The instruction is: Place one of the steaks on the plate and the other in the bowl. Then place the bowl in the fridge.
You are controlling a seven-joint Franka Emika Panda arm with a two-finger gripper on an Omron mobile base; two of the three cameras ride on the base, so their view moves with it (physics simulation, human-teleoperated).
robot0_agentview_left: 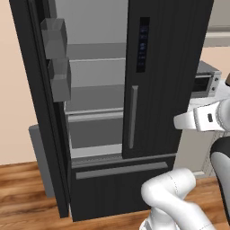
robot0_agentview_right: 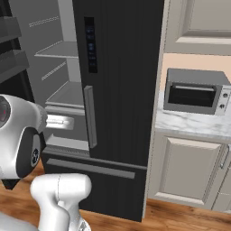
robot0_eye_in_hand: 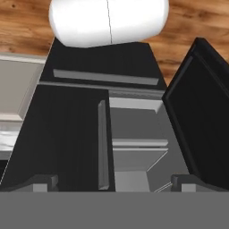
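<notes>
The tall black French-door fridge (robot0_agentview_left: 166, 67) stands with its left door swung open, exposing bare grey shelves (robot0_agentview_left: 94, 96); the right door is closed. A grey toaster oven (robot0_agentview_right: 196, 92) sits on the adjacent marble counter (robot0_agentview_right: 189, 122). The gripper (robot0_eye_in_hand: 109, 183) faces the fridge, jaws fully apart, holding nothing. Judged step: fridge stage. Next: fetch the bowl.

Fridge (robot0_eye_in_hand: 67, 134) seen upside down — left door swung open, grey shelves bare; gripper (robot0_eye_in_hand: 109, 183) fingertips spread wide, nothing between them.

fridge (robot0_agentview_left: 166, 67): 1 | door handles: 1 | toaster oven (robot0_agentview_right: 195, 92): 1
</notes>
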